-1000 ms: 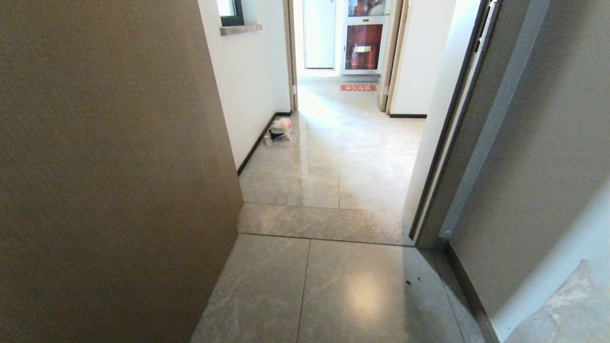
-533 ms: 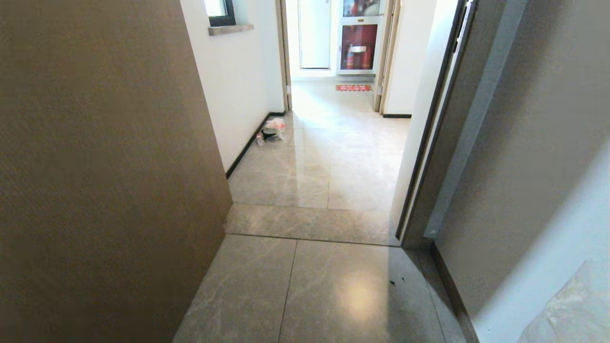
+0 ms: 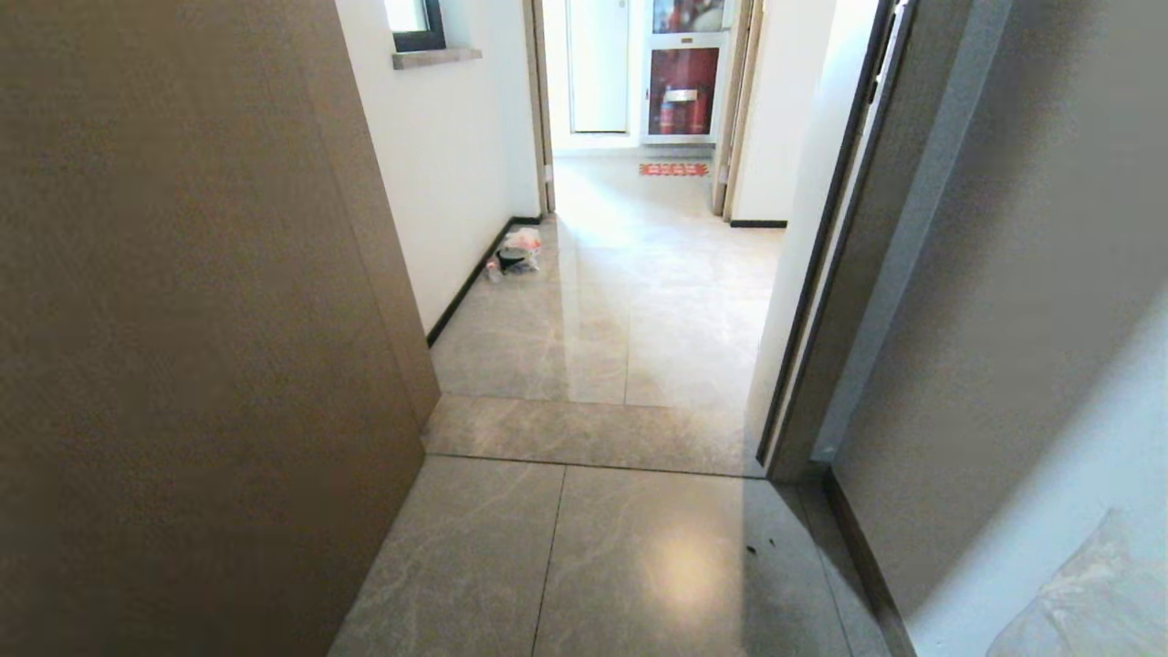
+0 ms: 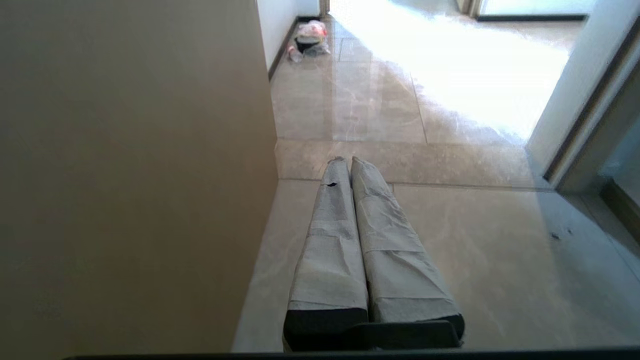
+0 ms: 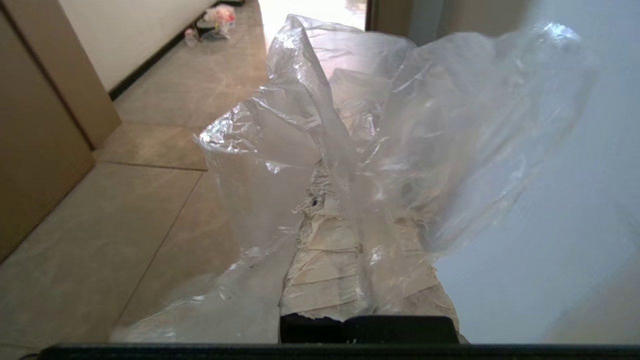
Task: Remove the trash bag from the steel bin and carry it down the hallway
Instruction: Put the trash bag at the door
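The right pincer (image 5: 325,200), fully closed, is pinching the trash bag (image 5: 400,125); the light, slippery film needs a bunched grip. The left pincer (image 4: 345,161) is closed and empty.

Glossy grey tile floor (image 3: 584,328) carrying small litter pile (image 3: 518,253) (lying beside left wall's baseboard), dark specks (image 3: 759,547) sitting nearer.

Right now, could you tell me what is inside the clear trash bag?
The trash bag looks empty: floor tiles show through it. Its gathered part covers the right gripper, hiding anything there.
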Robot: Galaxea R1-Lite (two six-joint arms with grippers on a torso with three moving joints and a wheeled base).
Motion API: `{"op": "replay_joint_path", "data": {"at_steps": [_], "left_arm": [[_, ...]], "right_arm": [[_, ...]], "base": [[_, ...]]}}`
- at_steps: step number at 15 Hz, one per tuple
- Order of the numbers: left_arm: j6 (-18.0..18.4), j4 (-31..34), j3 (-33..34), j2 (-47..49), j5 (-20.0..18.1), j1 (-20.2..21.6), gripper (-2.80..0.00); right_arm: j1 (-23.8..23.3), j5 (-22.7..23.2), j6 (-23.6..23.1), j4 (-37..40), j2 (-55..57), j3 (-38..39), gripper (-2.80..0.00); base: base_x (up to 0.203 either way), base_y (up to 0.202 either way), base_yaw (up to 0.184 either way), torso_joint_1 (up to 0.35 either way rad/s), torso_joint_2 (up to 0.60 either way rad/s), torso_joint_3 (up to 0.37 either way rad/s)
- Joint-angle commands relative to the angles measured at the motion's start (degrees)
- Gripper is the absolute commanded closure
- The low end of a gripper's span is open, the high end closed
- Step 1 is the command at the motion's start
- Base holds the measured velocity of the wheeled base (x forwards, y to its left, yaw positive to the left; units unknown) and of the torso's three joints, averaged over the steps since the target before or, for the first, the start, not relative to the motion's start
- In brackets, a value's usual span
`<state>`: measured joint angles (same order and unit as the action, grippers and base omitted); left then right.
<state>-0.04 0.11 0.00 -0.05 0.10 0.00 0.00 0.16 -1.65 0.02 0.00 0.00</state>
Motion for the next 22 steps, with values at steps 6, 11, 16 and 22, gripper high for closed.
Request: {"op": "replay_joint_path", "data": {"at_steps": [6, 11, 16, 22], "left_arm": [[0.0, 0.0, 0.0, 0.0, 0.0, 0.0, 0.0], [0.0, 0.0, 0.0, 0.0, 0.0, 0.0, 0.0], [0.0, 0.0, 0.0, 0.0, 0.0, 0.0, 0.0], [0.0, 0.0, 0.0, 0.0, 0.0, 0.0, 0.0]], "right_arm": [[0.0, 0.0, 0.0, 0.0, 0.1, 0.0, 0.0], [0.0, 0.0, 0.0, 0.0, 0.1, 0.0, 0.0], [0.0, 0.0, 0.0, 0.0, 0.1, 0.0, 0.0], [0.0, 0.0, 0.0, 0.0, 0.1, 0.0, 0.0]], "base": [[0.194, 0.0, 0.001, 0.002, 0.0, 0.002], [0.193, 0.0, 0.002, 0.002, 0.0, 0.003], [0.192, 0.0, 0.0, 0.001, 0.0, 0.003], [0.193, 0.0, 0.001, 0.002, 0.0, 0.003]]}}
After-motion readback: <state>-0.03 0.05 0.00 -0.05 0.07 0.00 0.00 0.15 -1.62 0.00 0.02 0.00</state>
